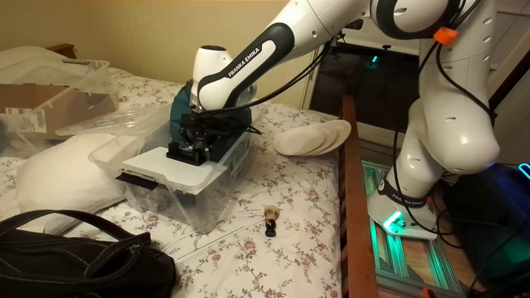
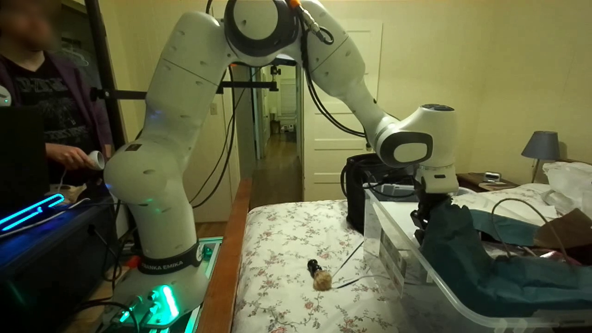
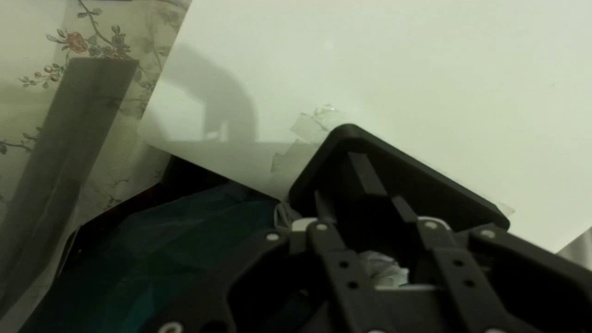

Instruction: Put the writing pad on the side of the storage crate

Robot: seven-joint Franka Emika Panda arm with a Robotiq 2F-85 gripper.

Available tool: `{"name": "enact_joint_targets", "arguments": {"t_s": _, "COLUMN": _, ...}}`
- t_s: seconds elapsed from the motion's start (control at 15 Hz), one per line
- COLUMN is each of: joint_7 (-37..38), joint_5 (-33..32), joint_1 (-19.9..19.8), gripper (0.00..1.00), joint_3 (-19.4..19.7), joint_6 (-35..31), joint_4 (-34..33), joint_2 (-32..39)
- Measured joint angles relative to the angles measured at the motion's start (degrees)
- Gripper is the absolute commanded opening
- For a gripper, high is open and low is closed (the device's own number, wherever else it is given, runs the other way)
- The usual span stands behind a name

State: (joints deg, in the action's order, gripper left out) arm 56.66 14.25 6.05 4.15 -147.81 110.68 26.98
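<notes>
Grasping the black clip [image 3: 439, 199] of the writing pad [image 3: 370, 64], the tool [image 3: 363, 201] has its jaws only slightly apart.

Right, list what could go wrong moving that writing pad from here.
Lifting the writing pad by its black part might peel what looks like clear tape at that part's edge, and the pad could drop.

The teal bundle stands close beside the fingers, so it may snag them or the pad.

If the pad goes down on the bed beside the storage crate, it might land on the brush lying there.
</notes>
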Motion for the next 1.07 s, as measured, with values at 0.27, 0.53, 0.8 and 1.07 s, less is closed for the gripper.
{"name": "enact_joint_targets", "arguments": {"t_s": 0.27, "joint_7": -0.5, "joint_5": 0.0, "joint_1": 0.0, "gripper": 0.1, "joint_3": -0.1, "joint_6": 0.6, "joint_4": -0.4, "joint_2": 0.2}}
{"name": "enact_joint_targets", "arguments": {"t_s": 0.53, "joint_7": -0.8, "joint_5": -3.9, "joint_1": 0.9, "gripper": 0.1, "joint_3": 0.2, "joint_6": 0.8, "joint_4": -0.2, "joint_2": -1.6}}
{"name": "enact_joint_targets", "arguments": {"t_s": 0.8, "joint_7": 0.5, "joint_5": -12.4, "joint_1": 3.9, "gripper": 0.1, "joint_3": 1.3, "joint_6": 2.6, "joint_4": 0.9, "joint_2": -8.0}}
{"name": "enact_joint_targets", "arguments": {"t_s": 1.07, "joint_7": 4.3, "joint_5": -19.6, "joint_1": 5.8, "gripper": 0.1, "joint_3": 1.1, "joint_6": 4.4, "joint_4": 1.0, "joint_2": -13.3}}
